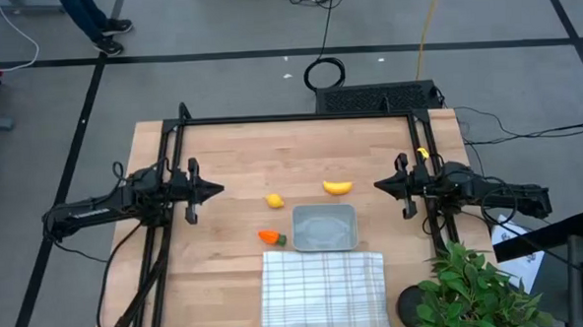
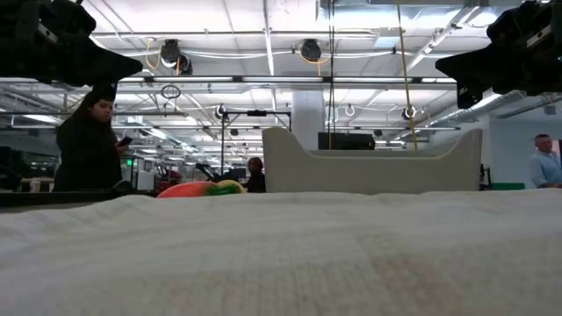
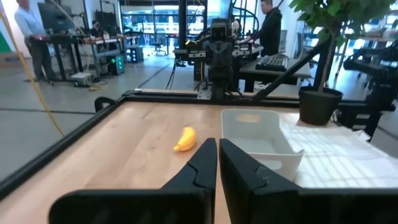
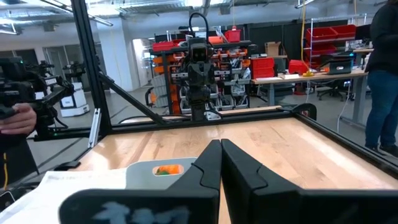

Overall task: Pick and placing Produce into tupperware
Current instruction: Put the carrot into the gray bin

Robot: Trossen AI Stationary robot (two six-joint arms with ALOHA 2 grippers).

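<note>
Nothing picked yet: your tub is empty and both arms wait.

Cloth [image 1: 324,291] covers the bench's near edge; tub [image 1: 325,228] touches it, carrot [image 1: 271,237] just beside, banana [image 1: 338,187] and lemon [image 1: 274,200] mid-bench. Left gripper [image 1: 214,190] and right gripper [image 1: 381,185] have fingers closed on nothing. Descend without opening them and you'll likely knock the lemon rolling.
</note>
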